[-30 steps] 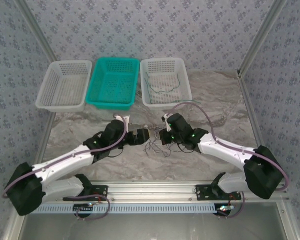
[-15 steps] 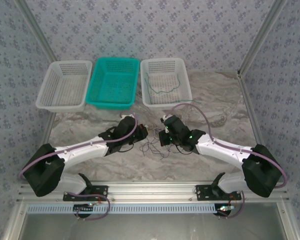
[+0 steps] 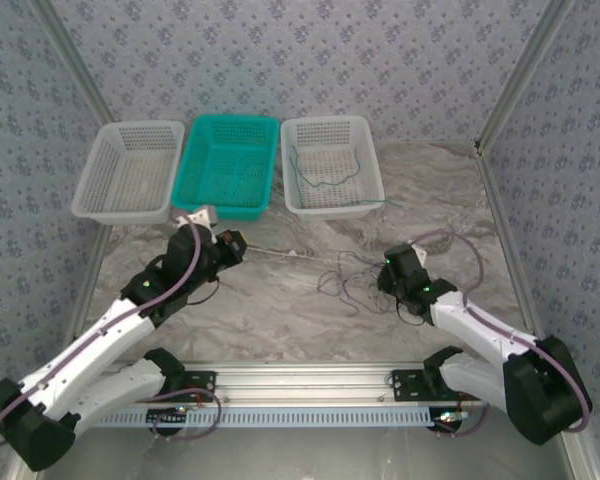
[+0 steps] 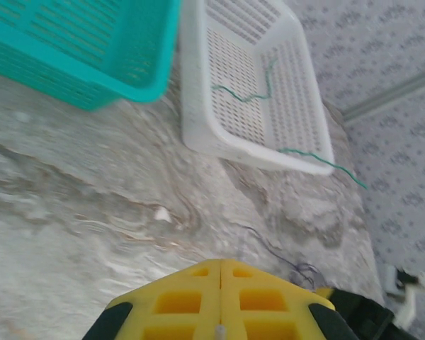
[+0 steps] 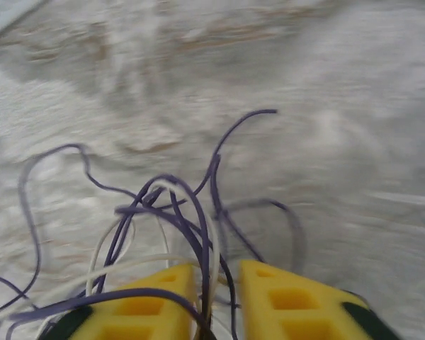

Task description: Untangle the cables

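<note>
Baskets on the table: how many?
3: left white plastic mesh basket, middle teal plastic mesh basket, right white plastic mesh basket holding a green wire. None hidden.

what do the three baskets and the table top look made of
Left white basket, teal basket and right white basket: likely moulded plastic, slightly glossy, with a uniform perforated grid. Table: marble-look veined surface, matte; real stone or printed laminate, can't tell.

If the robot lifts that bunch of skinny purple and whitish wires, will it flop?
Probably floppy: the tangle of thin purple and pale wires lies in loose curls and loops on the grey marbled table. The strands look hair-thin, so they are likely very light. Since they cross over each other, they would probably come up as one clump.
</note>
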